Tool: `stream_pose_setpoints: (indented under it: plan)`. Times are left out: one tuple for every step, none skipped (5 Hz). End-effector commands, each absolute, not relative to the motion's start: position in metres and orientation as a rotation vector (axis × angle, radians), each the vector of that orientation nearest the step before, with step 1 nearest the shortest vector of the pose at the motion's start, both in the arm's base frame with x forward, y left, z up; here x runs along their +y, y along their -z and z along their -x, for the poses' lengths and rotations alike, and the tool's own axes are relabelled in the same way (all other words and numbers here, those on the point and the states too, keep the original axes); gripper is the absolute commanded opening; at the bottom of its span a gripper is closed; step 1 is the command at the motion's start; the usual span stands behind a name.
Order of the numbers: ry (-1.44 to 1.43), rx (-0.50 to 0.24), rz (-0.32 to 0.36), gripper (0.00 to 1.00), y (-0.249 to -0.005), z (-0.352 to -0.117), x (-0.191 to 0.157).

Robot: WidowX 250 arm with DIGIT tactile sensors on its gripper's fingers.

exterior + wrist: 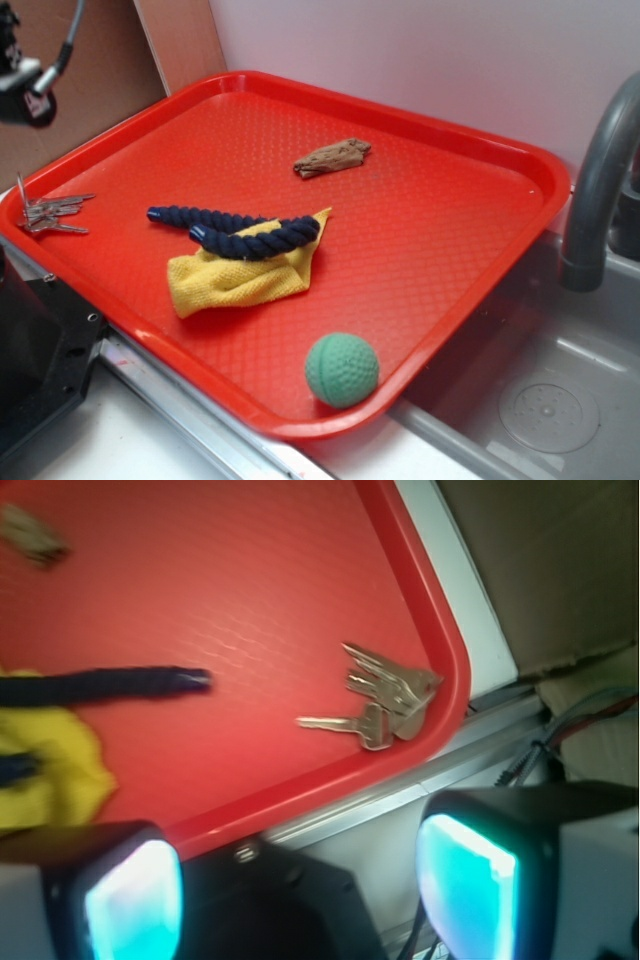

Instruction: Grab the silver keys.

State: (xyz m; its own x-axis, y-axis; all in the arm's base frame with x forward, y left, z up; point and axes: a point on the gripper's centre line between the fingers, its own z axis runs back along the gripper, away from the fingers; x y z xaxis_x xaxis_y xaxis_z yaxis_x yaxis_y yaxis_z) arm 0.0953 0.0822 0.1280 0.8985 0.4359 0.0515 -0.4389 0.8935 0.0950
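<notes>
The silver keys (pixel 52 212) lie fanned out in the left corner of the red tray (pixel 440 260). In the wrist view the silver keys (pixel 385 702) rest flat near the rim of the tray (pixel 440 630). My gripper (pixel 300 895) hangs high above them and off the tray's edge, its two glowing fingertips (pixel 465 885) wide apart and nothing between them. It is open. Only a piece of the arm (pixel 25 85) shows at the top left of the exterior view.
A dark blue rope (pixel 240 232) lies over a yellow cloth (pixel 235 272) mid-tray. A brown scrap (pixel 332 157) sits at the back and a green ball (pixel 342 369) at the front rim. A grey faucet (pixel 600 190) and sink (pixel 540 400) stand to the right.
</notes>
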Motion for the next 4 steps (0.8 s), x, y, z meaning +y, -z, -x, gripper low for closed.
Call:
stream_pose_setpoints:
  plan:
    - [-0.5,-0.005,-0.137,1.0,-0.088,-0.079,0.126]
    - [-0.513,-0.026,-0.129,1.0,-0.069,-0.09,0.138]
    - [-0.531,-0.044,-0.102,1.0,-0.049,-0.106,0.145]
    - [-0.572,-0.013,-0.085,1.0,-0.039,-0.119,0.147]
